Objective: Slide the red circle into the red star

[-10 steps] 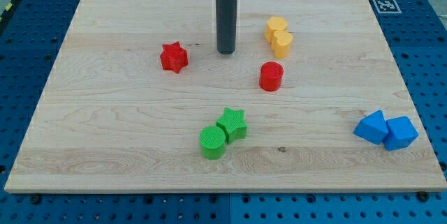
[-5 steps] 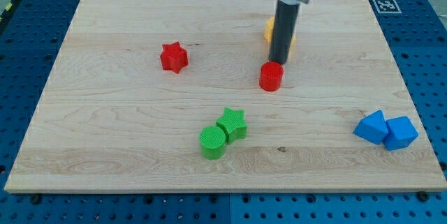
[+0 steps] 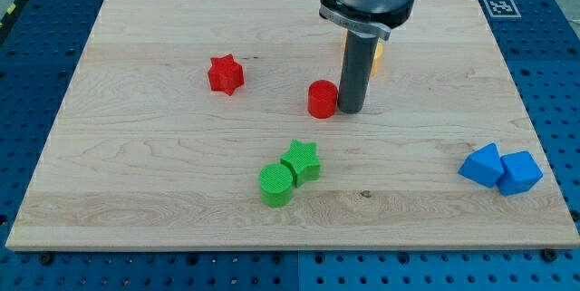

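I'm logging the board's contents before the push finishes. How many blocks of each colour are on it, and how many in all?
Red: 2, the red circle and the red star
Green: 2, the green circle and the green star
Blue: 2, the left blue block and the right blue block
Yellow: 2, the yellow hexagon and the yellow heart, both partly hidden behind the rod
Total: 8

my tip (image 3: 351, 110) touching red circle (image 3: 322, 100)

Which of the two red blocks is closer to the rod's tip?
The red circle, right beside my tip on its left; the red star sits far left.
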`<state>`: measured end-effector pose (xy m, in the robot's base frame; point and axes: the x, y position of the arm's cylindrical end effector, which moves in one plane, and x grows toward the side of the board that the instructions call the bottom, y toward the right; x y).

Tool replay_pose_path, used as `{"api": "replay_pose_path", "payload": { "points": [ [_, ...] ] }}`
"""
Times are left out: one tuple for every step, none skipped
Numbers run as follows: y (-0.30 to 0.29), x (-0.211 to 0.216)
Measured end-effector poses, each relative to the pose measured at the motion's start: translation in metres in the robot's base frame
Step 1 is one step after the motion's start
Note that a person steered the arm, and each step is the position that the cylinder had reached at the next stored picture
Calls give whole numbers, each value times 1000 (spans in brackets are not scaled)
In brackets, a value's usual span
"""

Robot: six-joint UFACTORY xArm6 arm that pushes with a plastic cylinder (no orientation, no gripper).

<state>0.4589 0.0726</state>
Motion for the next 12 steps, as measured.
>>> {"api": "replay_pose_path", "payload": {
  "points": [
    [-4, 11],
    [-19, -3],
    [-38, -17],
    [-57, -26],
    [-90, -34],
    [-101, -41],
    [-87, -62],
    [-90, -73],
    [-129, -79],
    [-136, -79],
    [-129, -79],
    [-116, -77]
  ]
}}
